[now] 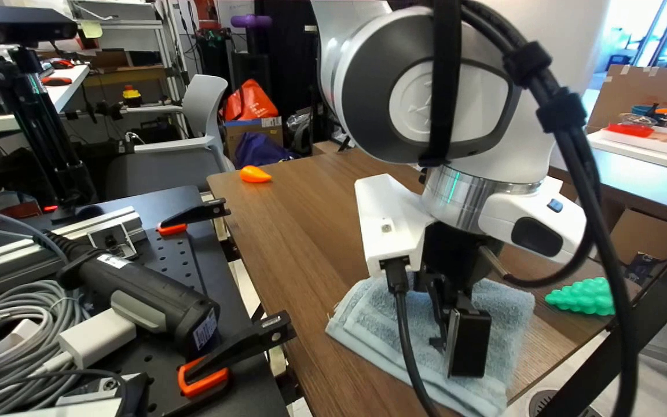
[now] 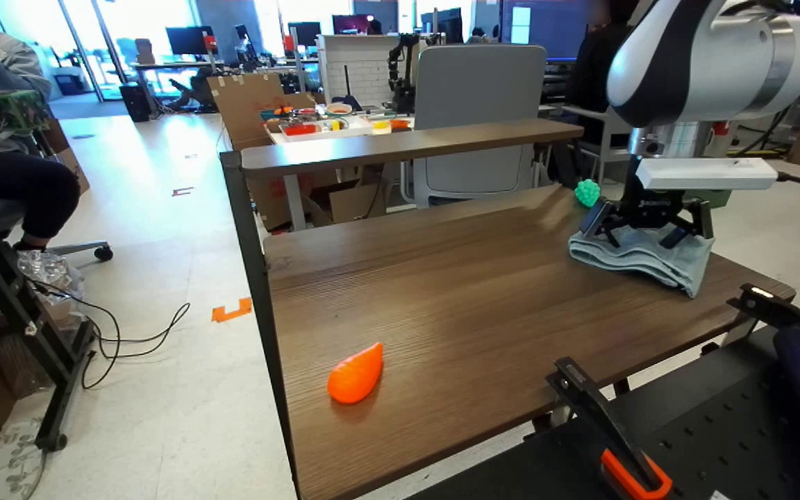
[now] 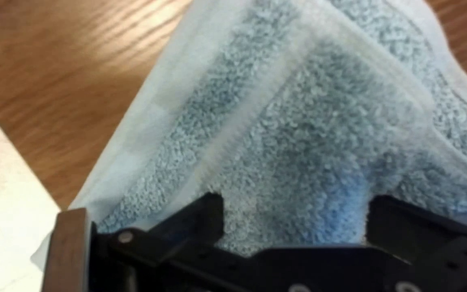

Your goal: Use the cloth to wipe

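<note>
Claw [image 3: 295, 209]: it is held low over the cloth [image 1: 374, 315] and is pointed downward; its two fingers [image 3: 207, 213] are set wide apart, and the cloth is seen in the gap between them. Whether it is touched by the fingertips cannot be told.
Cloth: directly under the claw it is spread, pale blue-grey, in folded layers, near one end of the bench [image 2: 455, 298]; in the wrist view, paler bands are seen along its edges.
Green lumpy object [image 1: 582, 296]: it is placed near the claw, just beside the cloth; in an exterior view, a strip of the bench is seen between the two.
Orange object [image 2: 356, 375]: it is found on the bench well apart from the claw, toward the opposite end.
Black clamps [image 1: 246, 347]: beside the bench, apart from the claw, they are seen at the edge of a perforated board [image 1: 209, 260].
</note>
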Tool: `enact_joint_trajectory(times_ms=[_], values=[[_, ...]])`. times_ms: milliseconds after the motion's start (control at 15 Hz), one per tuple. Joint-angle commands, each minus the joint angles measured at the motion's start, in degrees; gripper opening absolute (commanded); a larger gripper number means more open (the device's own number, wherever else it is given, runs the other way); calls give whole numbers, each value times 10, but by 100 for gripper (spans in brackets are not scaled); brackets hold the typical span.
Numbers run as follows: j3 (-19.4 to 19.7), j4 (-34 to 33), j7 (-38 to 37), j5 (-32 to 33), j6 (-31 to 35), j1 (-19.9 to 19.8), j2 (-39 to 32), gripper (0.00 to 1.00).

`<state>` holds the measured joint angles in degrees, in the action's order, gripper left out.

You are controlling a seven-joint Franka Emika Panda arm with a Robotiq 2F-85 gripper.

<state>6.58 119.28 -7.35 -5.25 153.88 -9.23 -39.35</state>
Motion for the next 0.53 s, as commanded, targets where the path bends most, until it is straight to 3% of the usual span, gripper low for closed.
enact_joint_trajectory(times_ms=[0,267,467], values=[[-57,-36,5,-42,8,3,-30,100],[-98,-45,1,-57,27,32,-30,100],[-85,-91,-49,-57,54,75,-58,100]])
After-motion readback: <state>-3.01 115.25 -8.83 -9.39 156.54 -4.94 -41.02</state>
